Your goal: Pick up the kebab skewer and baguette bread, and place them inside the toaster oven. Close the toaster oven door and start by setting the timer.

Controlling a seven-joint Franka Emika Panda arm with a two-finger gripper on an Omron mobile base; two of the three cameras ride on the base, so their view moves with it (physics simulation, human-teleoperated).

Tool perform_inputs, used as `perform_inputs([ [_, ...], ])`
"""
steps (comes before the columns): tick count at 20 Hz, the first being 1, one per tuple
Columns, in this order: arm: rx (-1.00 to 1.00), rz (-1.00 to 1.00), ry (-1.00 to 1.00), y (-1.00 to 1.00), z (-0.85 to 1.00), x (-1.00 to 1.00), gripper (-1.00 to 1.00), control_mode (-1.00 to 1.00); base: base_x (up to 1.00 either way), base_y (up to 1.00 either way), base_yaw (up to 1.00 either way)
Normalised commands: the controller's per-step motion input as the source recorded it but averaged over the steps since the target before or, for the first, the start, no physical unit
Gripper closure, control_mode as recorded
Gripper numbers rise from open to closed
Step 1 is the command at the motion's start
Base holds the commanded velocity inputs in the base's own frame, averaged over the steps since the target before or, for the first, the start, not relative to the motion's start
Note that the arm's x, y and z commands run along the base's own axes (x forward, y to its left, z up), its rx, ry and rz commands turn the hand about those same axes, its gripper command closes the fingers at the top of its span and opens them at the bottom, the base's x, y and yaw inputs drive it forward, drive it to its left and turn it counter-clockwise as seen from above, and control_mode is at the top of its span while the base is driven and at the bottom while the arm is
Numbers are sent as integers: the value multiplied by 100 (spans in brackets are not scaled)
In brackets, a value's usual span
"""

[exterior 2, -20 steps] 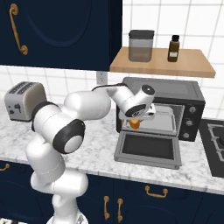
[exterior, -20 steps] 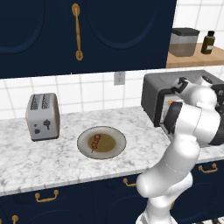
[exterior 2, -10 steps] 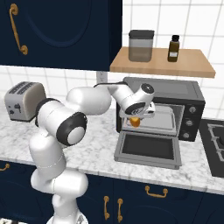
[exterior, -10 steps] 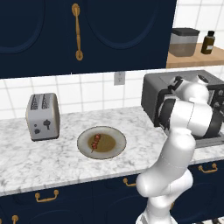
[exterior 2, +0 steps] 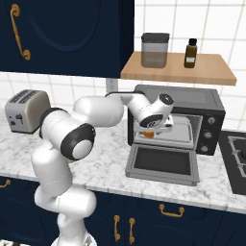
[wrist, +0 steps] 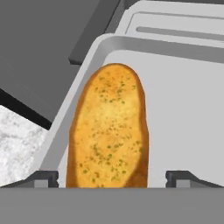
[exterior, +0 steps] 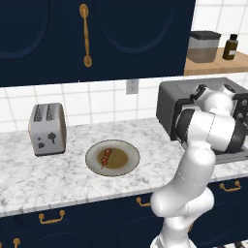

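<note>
A white marble bench (exterior: 58,179) is running across a tiled kitchen wall, with dark blue cabinets (exterior: 97,34) hanging above it and more below. At the left of the left base view a silver toaster (exterior: 47,129) is standing on the bench, and just right of it a round plate (exterior: 128,151) is sitting near the frame's middle, carrying the kebab skewer (exterior: 105,158) across its brown centre.

Further right in that view, the white arm is reaching up to the toaster oven (exterior: 169,104) at the right edge. In the right base view the toaster oven door (exterior 2: 162,164) is lying folded down flat onto the bench at centre right, and the gripper (exterior 2: 152,133) is sitting at the oven's mouth just over the inner tray (exterior 2: 185,138). Above, at the upper right, a wooden shelf (exterior 2: 218,74) is holding a grey canister (exterior 2: 154,50) and a brown bottle (exterior 2: 190,53).

In the hand view the baguette bread (wrist: 109,129) is lying on the pale tray near its left rim, filling the frame's centre. The gripper's two fingertips (wrist: 41,178) are standing wide apart at the bottom corners, clear of the loaf on both sides, so the gripper is released and grasping nothing.
</note>
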Motion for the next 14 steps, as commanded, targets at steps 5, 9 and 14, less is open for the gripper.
perform_inputs([
  [5, 0, 0, -5, -4, 9, -41, -100, -100, 0, 0, 0],
  [9, 0, 0, -5, 0, 18, -73, -100, -100, 0, 0, 0],
  [14, -2, -1, -1, 7, 28, -92, -100, -100, 0, 0, 0],
])
